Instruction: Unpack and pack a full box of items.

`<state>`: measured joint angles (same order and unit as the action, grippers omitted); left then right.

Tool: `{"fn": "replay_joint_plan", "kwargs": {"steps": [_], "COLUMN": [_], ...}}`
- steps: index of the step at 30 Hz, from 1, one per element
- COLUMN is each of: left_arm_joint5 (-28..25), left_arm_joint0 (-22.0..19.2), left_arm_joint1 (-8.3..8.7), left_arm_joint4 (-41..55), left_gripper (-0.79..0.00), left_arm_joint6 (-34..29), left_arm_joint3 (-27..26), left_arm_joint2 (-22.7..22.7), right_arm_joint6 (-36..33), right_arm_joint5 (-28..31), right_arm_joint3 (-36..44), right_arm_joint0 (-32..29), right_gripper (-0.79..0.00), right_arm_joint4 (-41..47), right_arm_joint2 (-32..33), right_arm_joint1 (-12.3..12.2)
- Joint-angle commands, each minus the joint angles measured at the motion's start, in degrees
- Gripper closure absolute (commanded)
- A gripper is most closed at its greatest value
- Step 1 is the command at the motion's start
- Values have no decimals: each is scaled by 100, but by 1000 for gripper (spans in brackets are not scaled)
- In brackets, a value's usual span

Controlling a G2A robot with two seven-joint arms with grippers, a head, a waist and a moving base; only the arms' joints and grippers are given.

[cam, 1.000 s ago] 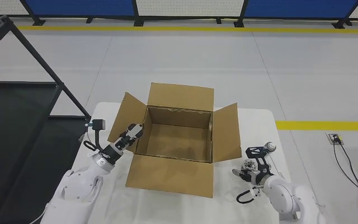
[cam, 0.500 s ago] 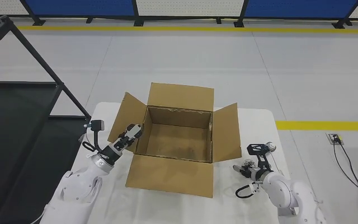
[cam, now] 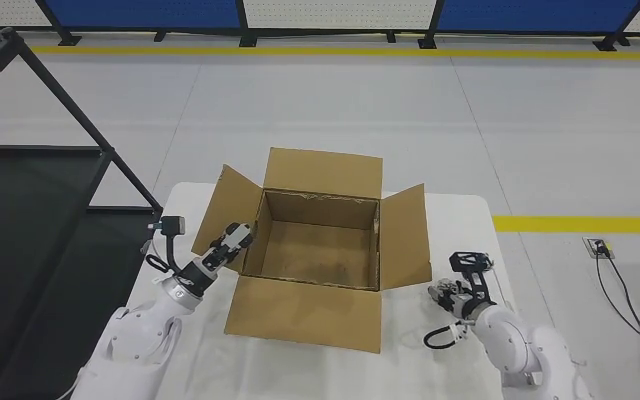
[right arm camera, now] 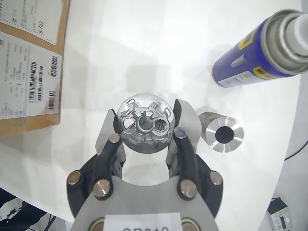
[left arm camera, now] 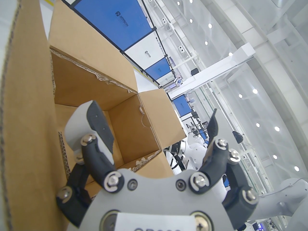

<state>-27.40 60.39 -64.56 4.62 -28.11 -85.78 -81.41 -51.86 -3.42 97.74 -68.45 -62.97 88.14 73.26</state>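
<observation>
An open cardboard box (cam: 312, 250) stands in the middle of the white table (cam: 455, 215); its inside looks bare. Past the box's right flap my right gripper (right arm camera: 146, 121) (cam: 441, 295) is shut on a round toothed metal part (right arm camera: 144, 127), one finger on each side. Close beside it stands a short metal sleeve (right arm camera: 222, 133), and a blue spray can (right arm camera: 257, 61) stands a little farther off. My left gripper (left arm camera: 154, 131) (cam: 233, 240) hangs open with nothing between its fingers, at the box's left flap (left arm camera: 26, 121), pointing out over the box.
The box's right flap (right arm camera: 28, 61) carries printed labels and lies close to the right gripper. The table's edge (right arm camera: 297, 111) runs just beyond the sleeve and the can. A black frame (cam: 60, 150) stands left of the table.
The right wrist has shifted a little to the right and away from me, and now covers the spray can in the top view. The left arm has not moved.
</observation>
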Motion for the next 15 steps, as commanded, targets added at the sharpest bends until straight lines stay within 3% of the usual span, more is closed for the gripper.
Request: {"fn": "replay_joint_plan", "kwargs": {"steps": [1, 15], "left_arm_joint5": [-14, -111], "left_arm_joint0": [8, 72], "left_arm_joint1": [3, 20], "left_arm_joint4": [18, 140], "left_gripper": [-785, -785], "left_arm_joint6": [-6, 22], "left_arm_joint3": [-1, 20], "left_arm_joint2": [-17, -160], "right_arm_joint6": [92, 987], "right_arm_joint5": [-126, -1266], "right_arm_joint3": [283, 2172], "right_arm_joint0": [-101, -435], "right_gripper": [0, 0], "right_arm_joint4": [120, 506], "right_arm_joint2": [76, 100], "right_arm_joint1": [-1, 61]}}
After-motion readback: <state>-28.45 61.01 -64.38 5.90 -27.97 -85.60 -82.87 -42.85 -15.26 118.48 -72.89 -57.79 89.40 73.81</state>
